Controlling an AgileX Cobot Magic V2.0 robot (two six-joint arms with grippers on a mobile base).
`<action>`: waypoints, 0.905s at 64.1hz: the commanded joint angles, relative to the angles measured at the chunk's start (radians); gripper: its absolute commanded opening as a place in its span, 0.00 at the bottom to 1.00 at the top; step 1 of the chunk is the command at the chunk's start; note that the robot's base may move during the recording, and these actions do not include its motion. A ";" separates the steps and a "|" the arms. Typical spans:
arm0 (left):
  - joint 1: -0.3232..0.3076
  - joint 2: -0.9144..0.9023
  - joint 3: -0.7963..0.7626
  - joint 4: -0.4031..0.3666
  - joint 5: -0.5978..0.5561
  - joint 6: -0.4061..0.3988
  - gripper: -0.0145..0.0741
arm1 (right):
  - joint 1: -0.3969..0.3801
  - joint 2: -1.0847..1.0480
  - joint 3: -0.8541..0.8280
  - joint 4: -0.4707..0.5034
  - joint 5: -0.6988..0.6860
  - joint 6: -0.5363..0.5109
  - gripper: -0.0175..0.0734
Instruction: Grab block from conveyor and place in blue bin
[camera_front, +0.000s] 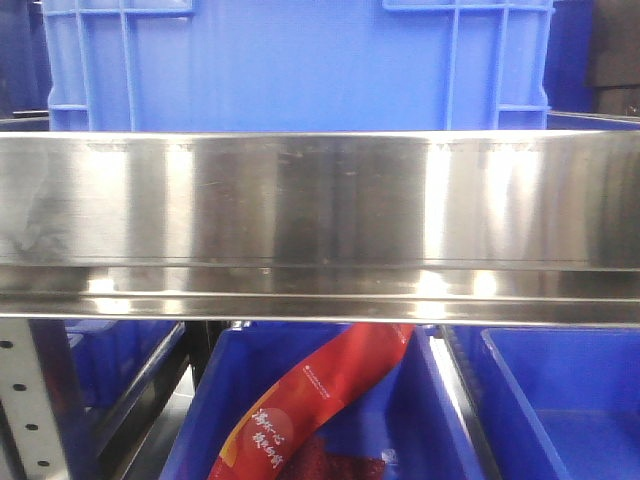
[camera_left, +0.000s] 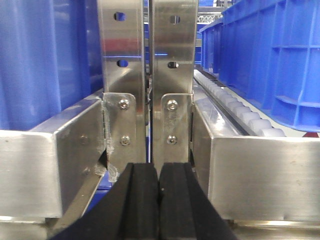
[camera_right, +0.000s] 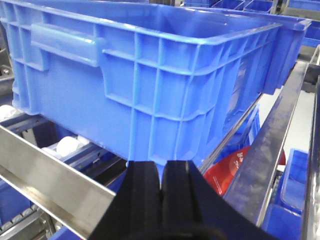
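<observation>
Both grippers closed and empty at the steel rack; block and conveyor out of view.
Left gripper (camera_left: 159, 200) pads pressed together, facing two steel uprights (camera_left: 148, 75) beside a roller track (camera_left: 240, 112). Right gripper (camera_right: 161, 200) also shut on nothing, below a ribbed blue bin (camera_right: 150, 85) on the rack. Front view: steel rail (camera_front: 320, 225), red packet (camera_front: 320, 400) in a lower blue bin (camera_front: 440, 420).
</observation>
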 joint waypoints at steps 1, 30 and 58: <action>0.002 -0.006 0.000 0.000 -0.024 -0.007 0.04 | -0.001 -0.006 0.001 -0.008 -0.028 0.000 0.01; 0.002 -0.006 0.000 0.000 -0.039 -0.007 0.04 | -0.001 -0.006 0.001 -0.008 -0.028 0.000 0.01; 0.002 -0.006 0.000 0.000 -0.039 -0.007 0.04 | -0.007 -0.006 0.001 0.009 -0.043 0.000 0.01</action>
